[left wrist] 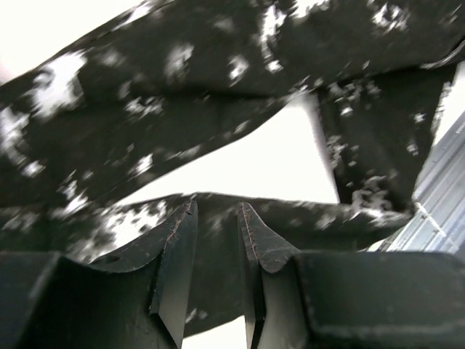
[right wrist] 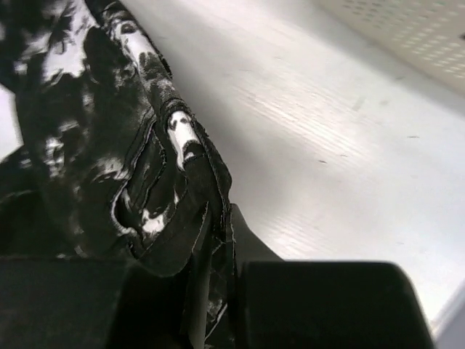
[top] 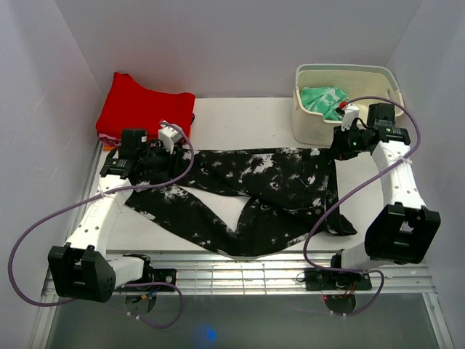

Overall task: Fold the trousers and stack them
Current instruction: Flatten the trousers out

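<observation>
The black trousers (top: 254,189) with white splatter lie spread on the white table, their two legs making a V that points left. My left gripper (top: 161,166) is over the left end of the legs. In the left wrist view its jaws (left wrist: 216,207) stand a narrow gap apart, with a trouser leg (left wrist: 218,94) showing in the gap and beyond the tips. My right gripper (top: 336,149) is at the trousers' right end, beside the basket. In the right wrist view it (right wrist: 218,218) is shut on a bunched fold of the trousers (right wrist: 109,145).
A cream perforated basket (top: 341,69) at the back right holds a green patterned cloth (top: 323,100); its wall shows in the right wrist view (right wrist: 407,29). A red garment (top: 142,109) lies folded at the back left. A metal slatted strip (top: 254,269) runs along the near edge.
</observation>
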Action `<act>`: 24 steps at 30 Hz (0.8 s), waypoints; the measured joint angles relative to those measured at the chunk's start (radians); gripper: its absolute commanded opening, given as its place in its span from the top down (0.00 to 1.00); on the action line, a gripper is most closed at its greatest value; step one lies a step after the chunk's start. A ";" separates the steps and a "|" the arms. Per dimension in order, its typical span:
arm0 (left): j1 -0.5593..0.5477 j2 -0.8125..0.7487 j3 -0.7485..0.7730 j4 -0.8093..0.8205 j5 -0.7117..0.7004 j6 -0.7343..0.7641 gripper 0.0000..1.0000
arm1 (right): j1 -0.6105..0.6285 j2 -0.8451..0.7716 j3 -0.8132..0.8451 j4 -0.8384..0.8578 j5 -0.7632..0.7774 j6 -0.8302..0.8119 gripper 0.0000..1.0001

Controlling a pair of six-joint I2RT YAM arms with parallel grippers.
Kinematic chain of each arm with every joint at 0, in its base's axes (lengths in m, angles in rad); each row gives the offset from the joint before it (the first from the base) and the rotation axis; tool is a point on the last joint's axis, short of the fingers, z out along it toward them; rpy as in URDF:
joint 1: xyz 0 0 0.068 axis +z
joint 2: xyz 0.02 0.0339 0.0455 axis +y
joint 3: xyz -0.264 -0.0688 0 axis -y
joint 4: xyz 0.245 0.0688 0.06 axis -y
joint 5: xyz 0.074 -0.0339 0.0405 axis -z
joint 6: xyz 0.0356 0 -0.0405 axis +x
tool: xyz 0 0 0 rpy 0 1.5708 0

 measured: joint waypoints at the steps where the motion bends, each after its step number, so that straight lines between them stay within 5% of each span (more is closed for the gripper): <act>1: 0.000 0.000 0.000 0.000 -0.008 0.000 0.61 | 0.000 0.020 0.008 0.013 0.035 -0.020 0.92; 5: 0.015 0.000 0.000 0.000 -0.064 -0.001 0.63 | 0.002 0.117 0.010 0.079 0.185 -0.070 0.92; 8: 0.049 0.002 -0.001 0.000 -0.126 -0.005 0.64 | 0.002 0.170 0.010 0.130 0.288 -0.084 0.77; 10: 0.093 0.006 -0.010 -0.001 -0.175 -0.010 0.65 | 0.002 0.181 0.014 0.147 0.338 -0.084 0.38; 12: 0.144 0.014 -0.019 -0.011 -0.205 -0.013 0.63 | 0.001 0.182 0.042 0.145 0.381 -0.093 0.18; 20: 0.502 0.109 -0.070 -0.092 -0.270 0.065 0.57 | -0.027 0.114 0.120 0.009 0.382 -0.144 0.07; 24: 0.592 0.210 -0.071 -0.085 -0.296 0.121 0.56 | -0.068 0.075 0.045 -0.092 0.335 -0.167 0.06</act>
